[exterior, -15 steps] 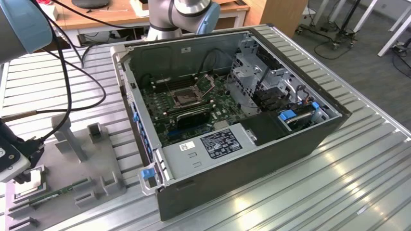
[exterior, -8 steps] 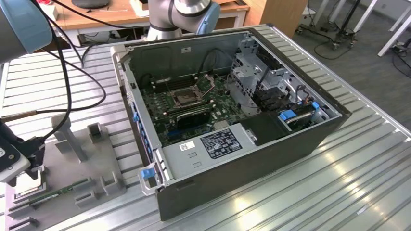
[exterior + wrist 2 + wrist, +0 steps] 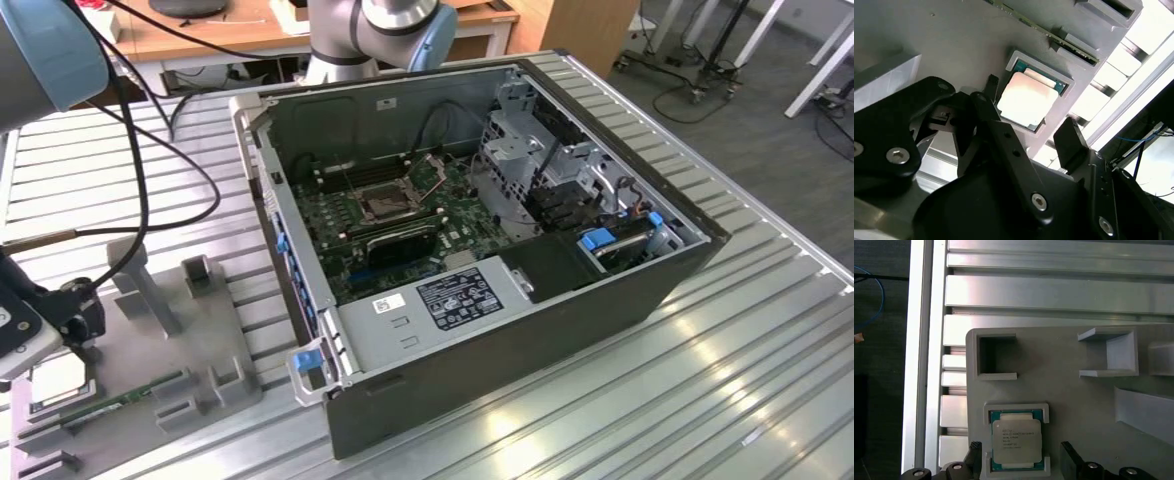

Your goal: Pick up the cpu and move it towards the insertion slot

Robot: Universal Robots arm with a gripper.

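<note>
The chip (image 3: 1016, 441) lies flat in a shallow pocket of the grey holder (image 3: 1054, 390), silver side up, and it is not yet lifted. The fingers (image 3: 1071, 142) are spread wide and stand one on each side of the chip. In both wrist views a small gap shows between each tip and the chip's edge, so they pinch nothing. How low the tips are against the chip, I cannot tell.

In the exterior view the holder rests on the slatted table (image 3: 601, 400) at the exterior view's left, well apart from the open computer case (image 3: 561, 320). The socket (image 3: 387, 203), a square metal frame with a dark centre, sits inside that case on the green board. A long green memory stick (image 3: 124, 398) lies on the holder just beside the pocket.

For a good grasp, I think the chip should be in the middle between the two tips, so that both meet its edges at the same time and do not push it sideways. The pocket has raised walls at its corners and looks open along the middle of two sides. The tips should close through these openings, not onto the walls. The chip is thin, so the tips must be low enough to catch its edge. The squeeze should be gentle, and the lift straight up and level, so that no corner catches on the wall.
</note>
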